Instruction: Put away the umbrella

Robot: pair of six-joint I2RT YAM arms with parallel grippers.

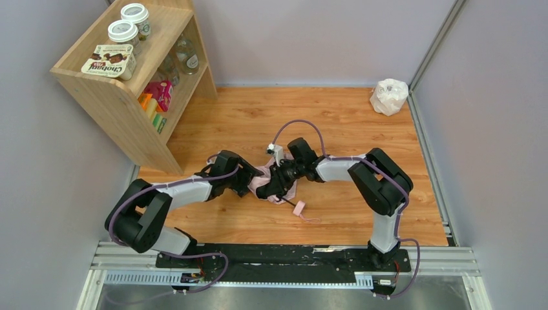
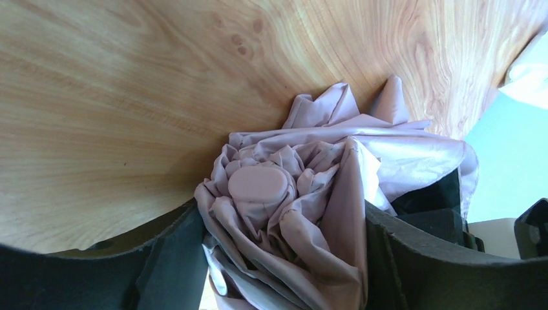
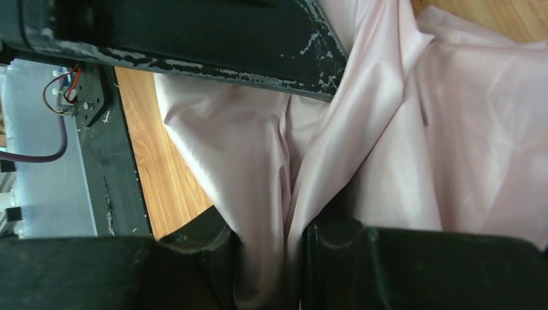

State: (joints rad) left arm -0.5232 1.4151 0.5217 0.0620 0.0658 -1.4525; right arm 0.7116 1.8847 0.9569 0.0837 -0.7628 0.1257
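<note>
While the right gripper is clamped on a loose fold of the umbrella, lying bunched on the table, and the left gripper stands spread around its crown, any pull may slip cloth free, unfurling it short of the far shelf.

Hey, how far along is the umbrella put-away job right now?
Done: the umbrella looks folded down into a bunched pink bundle on the table, with its handle lying beside it. In hand: the right gripper pinches a fold of fabric, and the left gripper stands open around the cap end. Left: the canopy looks loose, not wrapped, and nothing is stowed yet.
</note>
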